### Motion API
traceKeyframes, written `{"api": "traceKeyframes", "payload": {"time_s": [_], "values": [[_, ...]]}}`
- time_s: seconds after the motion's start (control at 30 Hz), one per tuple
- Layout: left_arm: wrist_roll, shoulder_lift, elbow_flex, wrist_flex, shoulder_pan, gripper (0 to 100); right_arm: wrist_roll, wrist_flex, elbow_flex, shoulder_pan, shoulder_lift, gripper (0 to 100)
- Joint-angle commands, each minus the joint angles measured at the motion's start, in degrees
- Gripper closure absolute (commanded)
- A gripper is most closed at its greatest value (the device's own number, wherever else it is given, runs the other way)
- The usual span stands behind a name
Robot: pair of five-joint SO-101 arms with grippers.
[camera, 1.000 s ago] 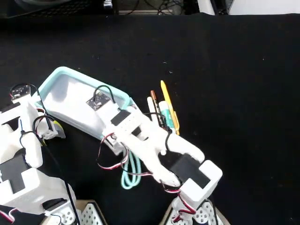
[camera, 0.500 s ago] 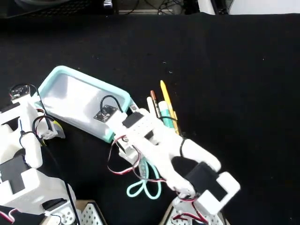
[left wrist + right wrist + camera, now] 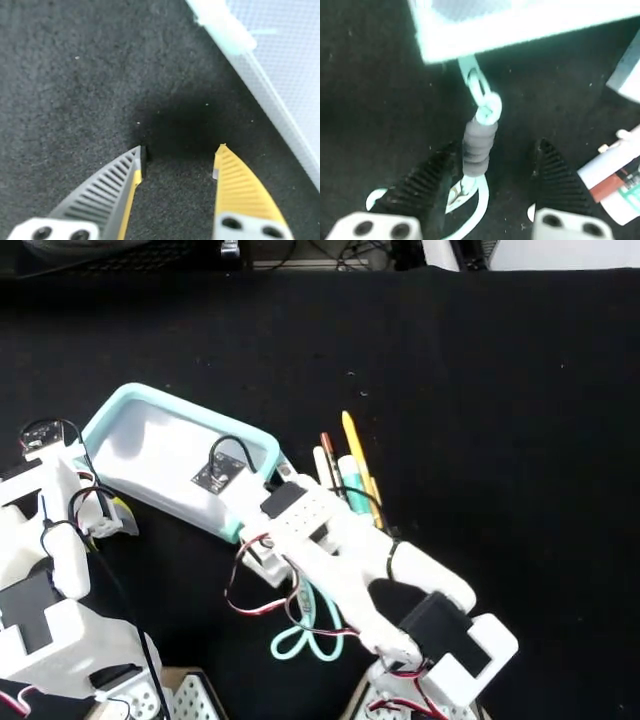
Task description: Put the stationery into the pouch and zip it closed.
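Two arms rise from the lower edge of the high view. Left of centre on the black table [image 3: 480, 390] lies the teal-rimmed pouch [image 3: 160, 445]. The stationery [image 3: 352, 480] lies just beside the pouch's right end, outside it. The right gripper [image 3: 496, 146] has its fingers spread either side of the grey zipper pull [image 3: 479, 145], and a teal cord [image 3: 305, 635] loops toward the bottom of the frame. The left gripper [image 3: 180, 149], at lower left, has its fingers apart over the table near the pouch's edge.
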Motion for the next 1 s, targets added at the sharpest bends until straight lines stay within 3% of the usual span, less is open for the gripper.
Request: {"api": "traceKeyframes", "payload": {"time_s": [0.0,0.33,0.4,0.47,0.5,0.67,0.83,0.97], "values": [[0.97,0.35,-1.54,-0.53,-2.33,76,-0.97,-1.67,-0.31,-0.53,-1.8,76.5],[0.97,0.35,-1.45,-0.53,-2.33,76,-0.62,-1.85,-0.84,-0.44,9.63,76.8],[0.97,0.35,-1.36,-0.53,-2.33,76,-0.88,-0.62,-2.68,-0.18,11.03,82.3],[0.97,0.35,-1.36,-0.53,-2.33,76,-0.88,-0.88,-3.21,-0.18,10.95,95.7],[0.97,0.35,-1.36,-0.53,-2.33,76,-0.88,-0.97,-3.21,-0.18,10.33,99.4],[0.79,0.18,-1.1,-0.53,-1.89,76,0.0,-0.79,-3.12,-0.09,2.33,98.7],[0.53,-0.18,-0.48,-0.09,-1.8,76,7.56,-1.23,-7.08,-0.18,-10.33,98.7],[-1.41,-0.18,-0.22,-0.09,-1.71,76,8.44,-1.23,-12.09,-0.18,-13.85,98.7]]}}
